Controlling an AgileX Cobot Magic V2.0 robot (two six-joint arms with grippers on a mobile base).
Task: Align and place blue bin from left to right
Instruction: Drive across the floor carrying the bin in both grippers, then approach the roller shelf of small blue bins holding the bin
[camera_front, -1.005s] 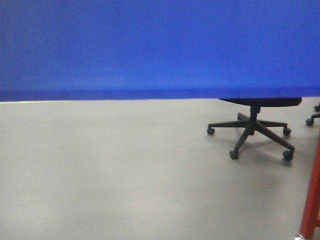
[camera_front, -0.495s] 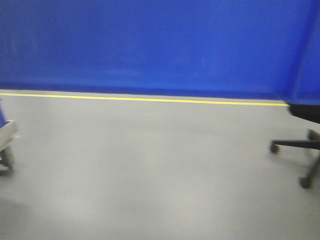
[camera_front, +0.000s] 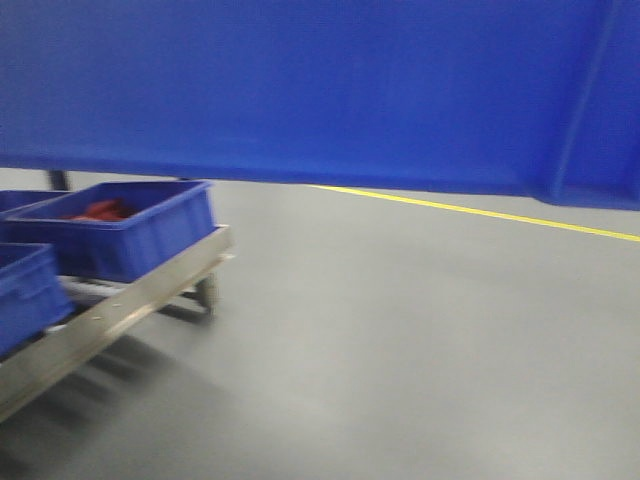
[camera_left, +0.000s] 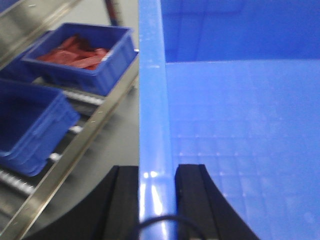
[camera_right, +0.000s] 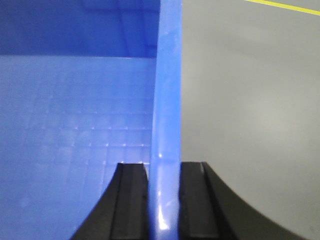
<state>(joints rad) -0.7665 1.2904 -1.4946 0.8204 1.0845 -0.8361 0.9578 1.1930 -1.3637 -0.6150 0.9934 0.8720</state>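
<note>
In the front-facing view, you have the blue bin (camera_front: 300, 90), a large bright-blue rectangular plastic tote with smooth walls. It fills the whole upper part of the frame, close to the camera. A raised vertical rib (camera_front: 578, 100) shows near its right corner. Below its lower edge lies the smooth grey floor (camera_front: 400, 350), crossed by a thin yellow painted line (camera_front: 480, 212) that runs off to the right. At the left, smaller dark-blue plastic bins (camera_front: 130, 240) sit in a row on a shiny steel roller rail (camera_front: 120, 305), and one of them holds red parts (camera_front: 100, 210). This picture is somewhat blurred.

In the left wrist view, your left gripper (camera_left: 157, 172) has its black fingers (camera_left: 125, 195) on either side of the blue bin's thick rim. The jaws are only narrowly apart and clamp the rim between them. The bin's gridded inside lies to the right. To the left, the steel rail runs past with the smaller bins on it, the far one filled with red parts.

In the right wrist view, your right gripper (camera_right: 164, 170) grips the opposite rim the same way, one black finger on each side, pressed against it. The bin's inside lies to the left and bare grey floor to the right, with the yellow line in the far right corner.
</note>
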